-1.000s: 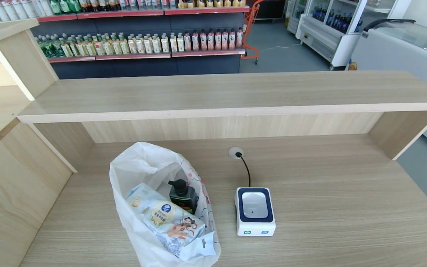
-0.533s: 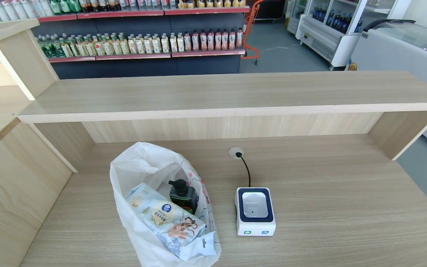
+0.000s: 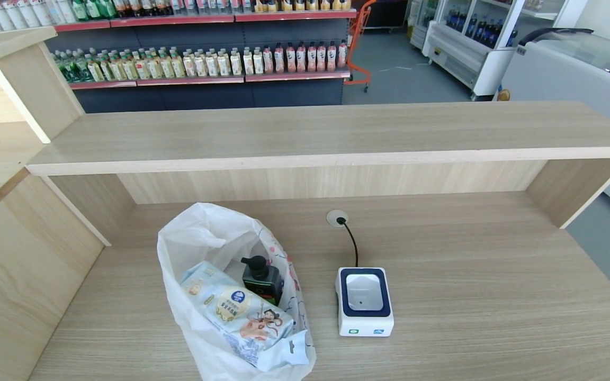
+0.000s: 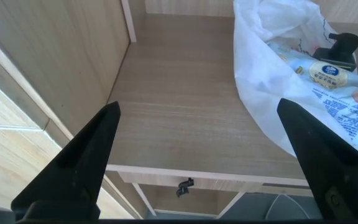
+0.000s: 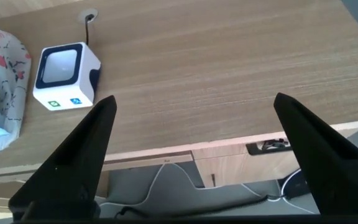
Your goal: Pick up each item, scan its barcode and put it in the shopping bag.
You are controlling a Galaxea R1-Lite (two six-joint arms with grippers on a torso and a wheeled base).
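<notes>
**Desk:** What is cut off nearest you?

**Operator:** On my wrist views, the left gripper (image 4: 198,103) and the right gripper (image 5: 195,97) each have their fingers spread wide, with nothing between them. In the lower left of the head view, the shopping bag (image 3: 194,227) runs off the bottom edge. Its folds do not cover the lower end of the printed pack (image 3: 236,312).

**Desk:** Orientation?

**Operator:** I read the pack's long axis as running from upper left to lower right. Behind it the pump bottle (image 3: 261,278) stands upright with its base hidden. The scanner (image 3: 364,300) sits just right of the bag, window up. Its cable (image 3: 351,241) leads up the counter (image 3: 469,275).
</notes>
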